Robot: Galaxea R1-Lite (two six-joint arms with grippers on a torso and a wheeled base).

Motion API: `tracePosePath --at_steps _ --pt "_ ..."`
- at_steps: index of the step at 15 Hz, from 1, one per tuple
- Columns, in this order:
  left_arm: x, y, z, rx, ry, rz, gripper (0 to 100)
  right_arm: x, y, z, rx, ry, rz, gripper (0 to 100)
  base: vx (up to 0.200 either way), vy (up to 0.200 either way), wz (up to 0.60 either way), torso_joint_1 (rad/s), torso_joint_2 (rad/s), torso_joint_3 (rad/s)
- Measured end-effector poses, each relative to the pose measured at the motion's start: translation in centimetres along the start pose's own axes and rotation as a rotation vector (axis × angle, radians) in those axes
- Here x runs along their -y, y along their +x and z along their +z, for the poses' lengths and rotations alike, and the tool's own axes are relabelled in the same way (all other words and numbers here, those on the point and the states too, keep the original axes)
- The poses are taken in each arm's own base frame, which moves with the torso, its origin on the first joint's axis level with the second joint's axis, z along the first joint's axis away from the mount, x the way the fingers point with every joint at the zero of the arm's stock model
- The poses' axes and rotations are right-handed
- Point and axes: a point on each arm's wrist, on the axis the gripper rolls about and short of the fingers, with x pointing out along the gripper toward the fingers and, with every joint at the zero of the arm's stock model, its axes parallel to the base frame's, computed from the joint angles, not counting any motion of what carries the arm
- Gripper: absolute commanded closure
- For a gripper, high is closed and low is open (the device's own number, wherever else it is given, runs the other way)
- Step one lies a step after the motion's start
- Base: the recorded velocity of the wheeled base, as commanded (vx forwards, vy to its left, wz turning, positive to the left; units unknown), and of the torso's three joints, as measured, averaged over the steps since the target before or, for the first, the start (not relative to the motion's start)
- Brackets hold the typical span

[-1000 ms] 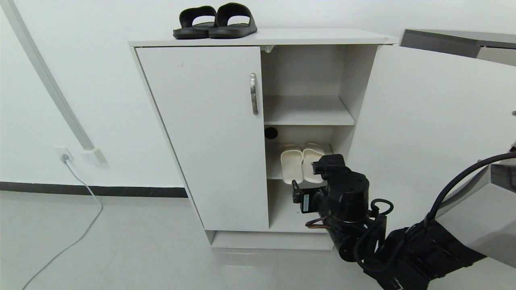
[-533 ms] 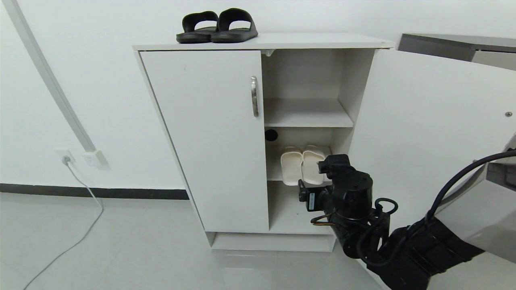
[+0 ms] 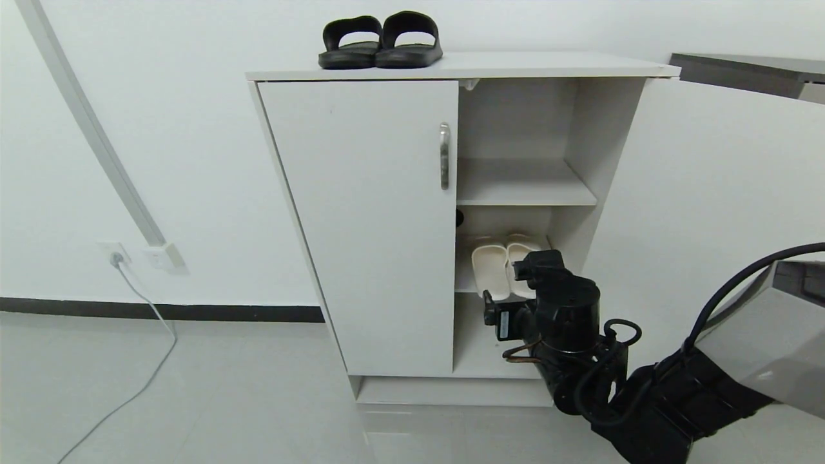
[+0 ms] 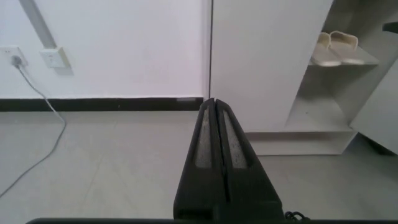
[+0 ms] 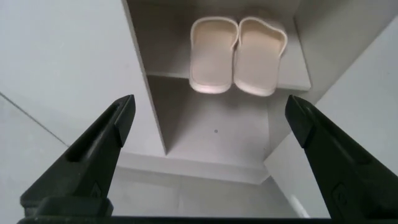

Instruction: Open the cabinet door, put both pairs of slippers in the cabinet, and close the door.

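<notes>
A white cabinet [image 3: 451, 64] stands against the wall, its right door [image 3: 709, 212] swung open and its left door [image 3: 367, 219] closed. A pair of black slippers [image 3: 381, 41] sits on the cabinet top. A pair of cream slippers [image 3: 499, 265] [image 5: 236, 55] [image 4: 337, 46] lies on the middle shelf. My right gripper [image 5: 208, 134] is open in front of the lower compartment, just below and out from the cream slippers, holding nothing. My left gripper [image 4: 215, 109] is shut and empty, low above the floor, left of the cabinet.
A wall socket [image 3: 113, 256] with a grey cable [image 3: 138, 380] trailing over the floor is at the left. A grey counter [image 3: 747, 71] stands behind the open door. The upper shelf [image 3: 522, 187] and bottom compartment [image 5: 211, 134] hold nothing.
The head camera has shifted, so the cabinet appears further right. My right arm has drawn back slightly from the cream slippers on the shelf.
</notes>
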Motion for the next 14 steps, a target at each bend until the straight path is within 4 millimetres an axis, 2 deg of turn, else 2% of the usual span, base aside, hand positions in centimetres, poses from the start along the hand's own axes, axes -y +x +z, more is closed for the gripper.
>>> tracePosePath --at_steps 8,14 --pt "0.00 0.00 0.00 0.000 0.000 0.000 100 0.36 -0.16 -0.68 -0.024 -0.037 0.000 0 0.000 0.200 0.00 0.001 0.00 0.004" --pt "0.00 0.00 -0.01 -0.001 -0.002 0.002 100 0.34 -0.15 -0.68 -0.024 -0.037 0.001 0 0.000 0.000 0.00 0.000 0.00 0.000"
